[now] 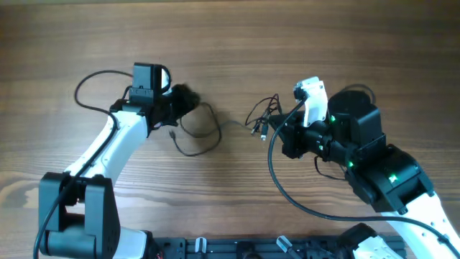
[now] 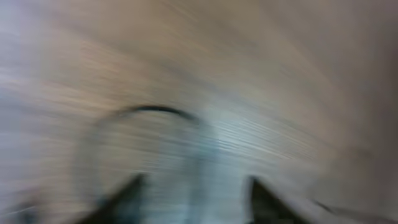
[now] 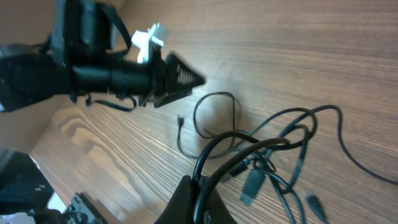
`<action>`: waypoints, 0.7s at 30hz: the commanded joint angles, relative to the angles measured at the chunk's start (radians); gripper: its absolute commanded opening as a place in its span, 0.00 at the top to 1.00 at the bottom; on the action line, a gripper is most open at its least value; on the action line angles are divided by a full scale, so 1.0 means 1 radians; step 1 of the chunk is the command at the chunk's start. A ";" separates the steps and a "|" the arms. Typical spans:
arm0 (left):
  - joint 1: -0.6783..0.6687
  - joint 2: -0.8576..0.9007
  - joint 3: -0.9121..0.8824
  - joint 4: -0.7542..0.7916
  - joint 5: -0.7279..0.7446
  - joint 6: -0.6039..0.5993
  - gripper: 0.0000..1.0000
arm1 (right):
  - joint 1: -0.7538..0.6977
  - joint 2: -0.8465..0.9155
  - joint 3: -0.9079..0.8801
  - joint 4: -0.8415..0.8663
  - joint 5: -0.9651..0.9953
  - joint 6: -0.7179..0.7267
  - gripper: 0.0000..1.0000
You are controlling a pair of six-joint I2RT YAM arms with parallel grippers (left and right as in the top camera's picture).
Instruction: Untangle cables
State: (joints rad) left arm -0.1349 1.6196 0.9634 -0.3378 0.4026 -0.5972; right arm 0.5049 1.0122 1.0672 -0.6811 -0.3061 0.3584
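Right wrist shows right gripper (image 3: 198, 186) closed, hold unclear, among cables (image 3: 273, 149) (left gripper (image 2: 193, 186) blurred, jaws apart).

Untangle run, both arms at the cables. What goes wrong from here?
1. The right gripper is shut with a cable running out of its tips; pulling may cinch the tangle tighter.
2. The left wrist view is fully blurred; a grab at the loose loop beside the left gripper could miss or snag it.
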 commanded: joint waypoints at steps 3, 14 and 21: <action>-0.037 0.008 0.003 0.044 0.521 -0.122 0.00 | 0.000 0.013 0.002 0.072 -0.090 -0.045 0.95; -0.263 0.009 0.003 0.146 0.313 -0.264 0.45 | 0.000 0.013 0.002 0.104 -0.314 -0.151 0.95; -0.355 0.027 0.003 -0.055 0.001 0.022 0.82 | -0.003 -0.005 0.006 0.248 -0.313 -0.175 0.95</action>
State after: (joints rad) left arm -0.4686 1.6207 0.9676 -0.3088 0.6449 -0.7029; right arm 0.5049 1.0218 1.0664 -0.4789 -0.5877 0.2134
